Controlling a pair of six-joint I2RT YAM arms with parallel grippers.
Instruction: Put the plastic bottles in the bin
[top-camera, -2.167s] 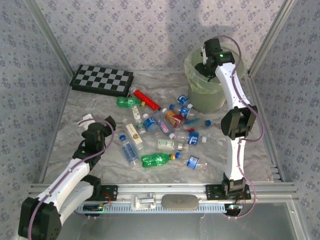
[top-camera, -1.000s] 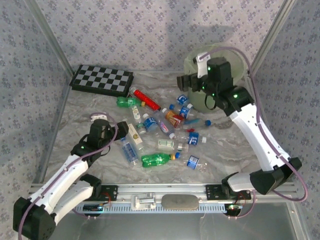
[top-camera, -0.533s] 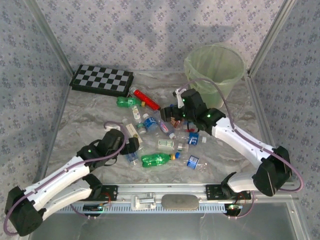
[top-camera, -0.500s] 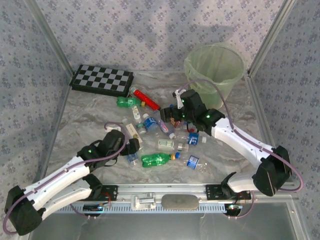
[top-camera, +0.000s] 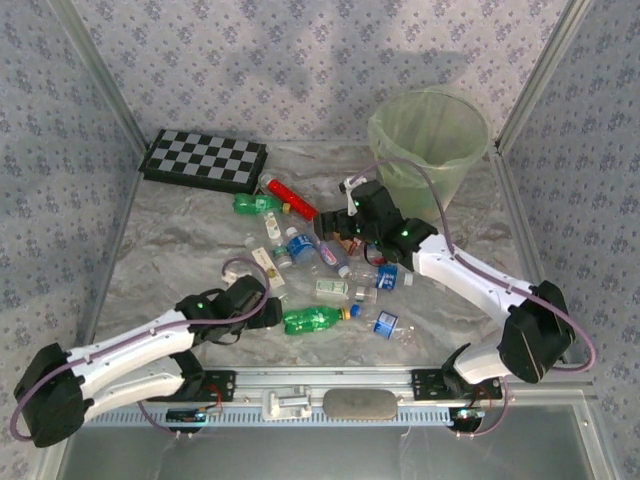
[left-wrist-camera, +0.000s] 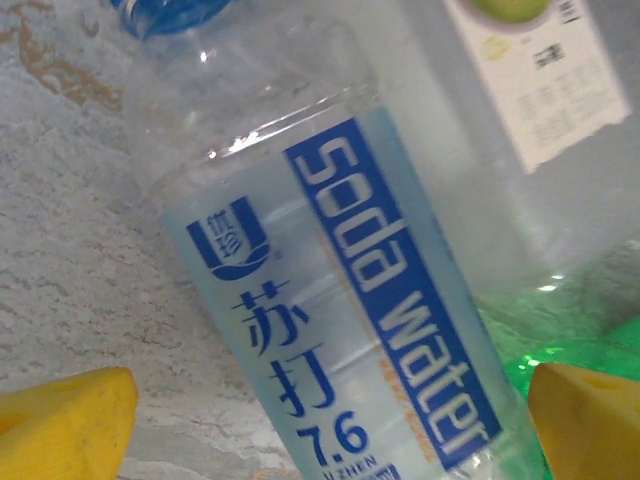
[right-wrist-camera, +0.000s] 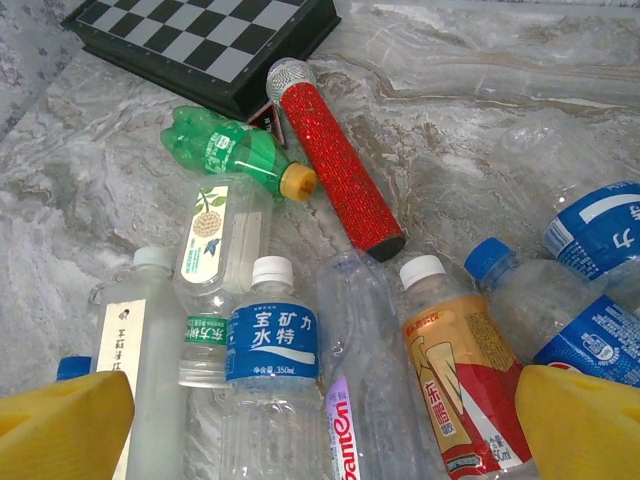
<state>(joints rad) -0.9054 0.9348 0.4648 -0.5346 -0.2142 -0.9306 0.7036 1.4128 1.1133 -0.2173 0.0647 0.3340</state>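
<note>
While both sets of jaws are spread wide with nothing gripped, a pick is being lined up on each side. Left gripper (left-wrist-camera: 325, 430) is straddled over a clear blue-labelled soda water bottle (left-wrist-camera: 340, 290) lying on the table (left-wrist-camera: 60, 250), frame centre. Right gripper (right-wrist-camera: 320, 430) is hung above the plastic bottles (right-wrist-camera: 270, 340), with the orange-labelled bottle (right-wrist-camera: 450, 370) at lower right. Bin (top-camera: 455, 170) is seen upper right, well apart. Next, likely: jaws lowered, closed, bottle carried over.
</note>
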